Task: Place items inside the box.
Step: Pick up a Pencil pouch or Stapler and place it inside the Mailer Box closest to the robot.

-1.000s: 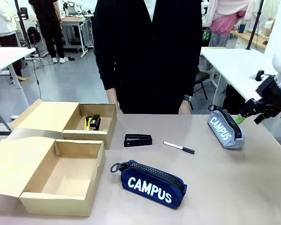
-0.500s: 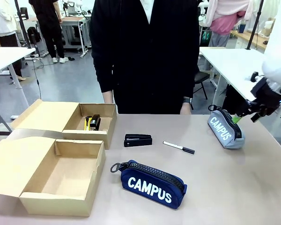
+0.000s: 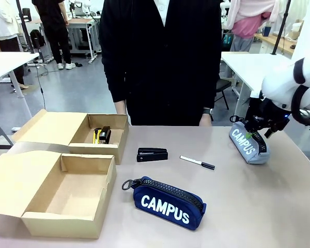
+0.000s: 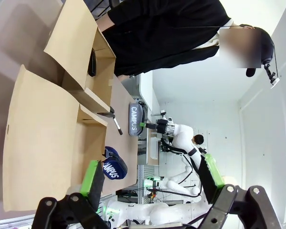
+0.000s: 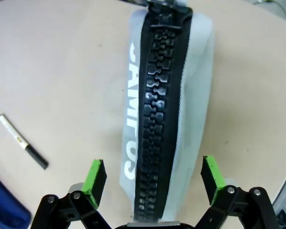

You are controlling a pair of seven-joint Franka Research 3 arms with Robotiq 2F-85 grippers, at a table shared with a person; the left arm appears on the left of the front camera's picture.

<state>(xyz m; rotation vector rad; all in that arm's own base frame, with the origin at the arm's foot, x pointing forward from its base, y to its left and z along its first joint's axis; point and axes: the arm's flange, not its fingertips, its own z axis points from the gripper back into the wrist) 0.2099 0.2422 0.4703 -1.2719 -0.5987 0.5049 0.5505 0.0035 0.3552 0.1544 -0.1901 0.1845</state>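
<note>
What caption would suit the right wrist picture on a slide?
Open right gripper poised over the grey pencil case, a marker lying on the table beside it.

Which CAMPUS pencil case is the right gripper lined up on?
The grey pencil case, framed by the open right gripper; the navy pencil case lies front centre.

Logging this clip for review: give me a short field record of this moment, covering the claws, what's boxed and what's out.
right claw: open, astride the grey case
left claw: open, holding nothing
far box: boxed stapler and knife inside
on table: loose stapler, marker, navy case, grey case
person: standing at the far side
</note>
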